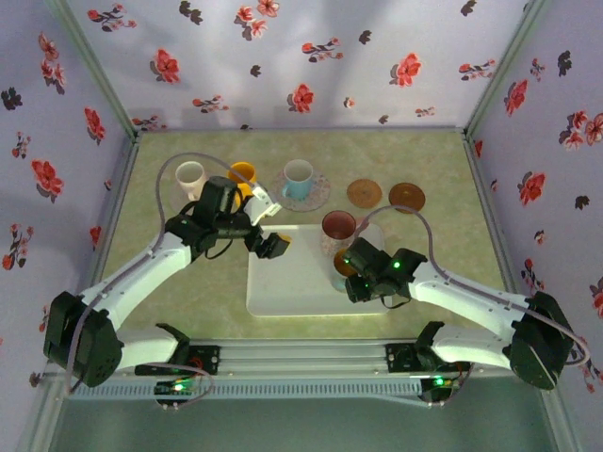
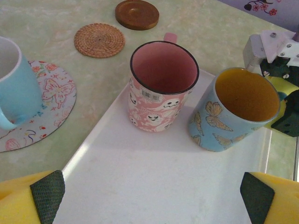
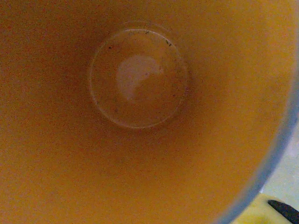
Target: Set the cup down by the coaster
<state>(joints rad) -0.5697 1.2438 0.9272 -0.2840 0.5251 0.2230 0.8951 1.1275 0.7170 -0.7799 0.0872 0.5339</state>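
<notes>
Butterfly cup sits on the tray, right pincer at its rim. Clamped? Can't tell. Left pincer gapes above the tray. Coasters beyond the tray wait; the carry's all ahead.

ghost cup: pink, white faces | butterfly cup: blue outside, orange inside | tray: white | woven coaster: tan | plain coaster: brown

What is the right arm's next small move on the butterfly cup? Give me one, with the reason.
Probably close the right gripper jaws firmly on the rim of the blue butterfly-print ceramic cup before any lift. The cup leans tilted on the white rectangular tray, one pad sits outside its rim, and a secure grip isn't evident.
</notes>
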